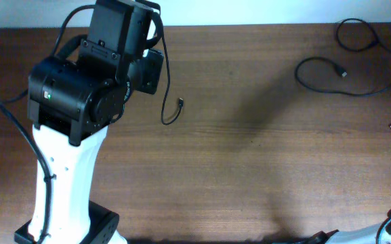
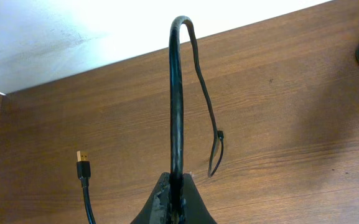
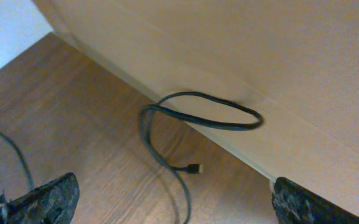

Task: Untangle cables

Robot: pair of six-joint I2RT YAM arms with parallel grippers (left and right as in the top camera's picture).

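Plain brown wood table against a pale wall, nothing else on it but cables. The left gripper is clamped tight on one black cable, held up off the wood near the table's far left corner. The cable arches over above the fingers and its thin end dangles down to the tabletop. A USB plug shows just left of the gripper. It's probably the other end of the same cable, but the wrist view doesn't show the join.

The second cable lies in a loose loop way over at the far right corner, well apart from the held one. The right gripper hovers high in front of it with its pincer spread wide, holding nothing.

The two already look separated, so the step in hand seems to be laying the held cable down tidy. Best bet: lower it slowly, let the dangling end settle first, keep it on the left side, and only let go once the arch has gone slack so it doesn't spring back into a coil.

Containers: none in view, no bin, no tray, so nothing to report inside anything.
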